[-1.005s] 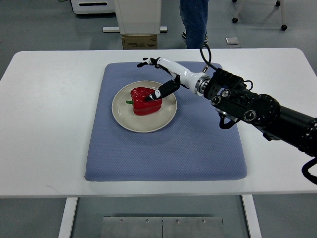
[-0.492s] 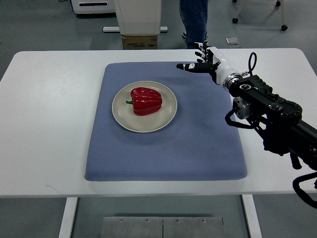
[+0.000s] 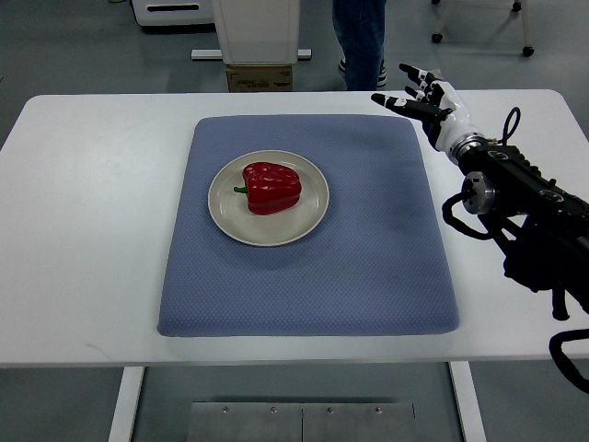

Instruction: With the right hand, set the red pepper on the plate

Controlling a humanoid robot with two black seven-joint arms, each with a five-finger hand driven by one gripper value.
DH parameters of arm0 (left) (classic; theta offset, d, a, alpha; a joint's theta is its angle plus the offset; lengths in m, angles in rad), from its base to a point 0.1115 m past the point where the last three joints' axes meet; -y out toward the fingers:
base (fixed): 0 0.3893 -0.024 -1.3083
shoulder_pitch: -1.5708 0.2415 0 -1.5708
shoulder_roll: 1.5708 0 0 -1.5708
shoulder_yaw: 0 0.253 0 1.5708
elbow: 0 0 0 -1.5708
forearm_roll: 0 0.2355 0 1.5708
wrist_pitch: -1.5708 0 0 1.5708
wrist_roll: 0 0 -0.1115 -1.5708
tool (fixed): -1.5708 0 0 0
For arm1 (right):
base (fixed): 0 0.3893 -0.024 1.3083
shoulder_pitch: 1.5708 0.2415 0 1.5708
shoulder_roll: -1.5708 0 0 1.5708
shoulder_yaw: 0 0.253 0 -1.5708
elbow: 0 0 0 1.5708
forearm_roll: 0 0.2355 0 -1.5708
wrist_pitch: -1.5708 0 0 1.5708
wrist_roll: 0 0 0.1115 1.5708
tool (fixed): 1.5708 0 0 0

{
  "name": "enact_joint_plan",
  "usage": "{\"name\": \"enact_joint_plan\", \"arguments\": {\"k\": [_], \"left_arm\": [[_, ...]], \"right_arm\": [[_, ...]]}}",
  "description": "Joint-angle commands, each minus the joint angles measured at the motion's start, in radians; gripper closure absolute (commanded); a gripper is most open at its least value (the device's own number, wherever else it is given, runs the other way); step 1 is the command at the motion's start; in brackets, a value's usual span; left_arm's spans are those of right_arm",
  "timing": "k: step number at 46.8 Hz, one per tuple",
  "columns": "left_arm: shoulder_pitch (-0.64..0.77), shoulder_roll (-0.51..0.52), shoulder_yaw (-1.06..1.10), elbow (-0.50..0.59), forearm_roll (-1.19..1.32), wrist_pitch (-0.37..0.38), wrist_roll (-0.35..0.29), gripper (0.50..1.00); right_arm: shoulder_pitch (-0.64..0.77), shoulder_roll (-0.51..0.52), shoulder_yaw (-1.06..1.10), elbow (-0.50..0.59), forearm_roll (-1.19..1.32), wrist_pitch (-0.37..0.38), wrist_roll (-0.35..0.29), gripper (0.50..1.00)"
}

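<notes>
The red pepper [image 3: 272, 188] is glossy red with a short green stem. The plate [image 3: 313, 216] is plain cream. The mat [image 3: 368, 258] is dusty blue with a fine dotted weave. The table [image 3: 92, 230] is white. The right hand [image 3: 425, 96] is white with black fingertips, on a black arm [image 3: 525, 212].
</notes>
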Motion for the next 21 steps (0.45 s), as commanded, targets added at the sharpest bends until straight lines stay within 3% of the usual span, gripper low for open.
{"name": "enact_joint_plan", "arguments": {"k": [1, 21], "left_arm": [[0.000, 0.000, 0.000, 0.000, 0.000, 0.000, -0.001, 0.500], [0.000, 0.000, 0.000, 0.000, 0.000, 0.000, 0.001, 0.500]], "right_arm": [[-0.015, -0.001, 0.046, 0.005, 0.000, 0.001, 0.000, 0.500], [-0.063, -0.001, 0.098, 0.016, 0.000, 0.001, 0.000, 0.500]]}}
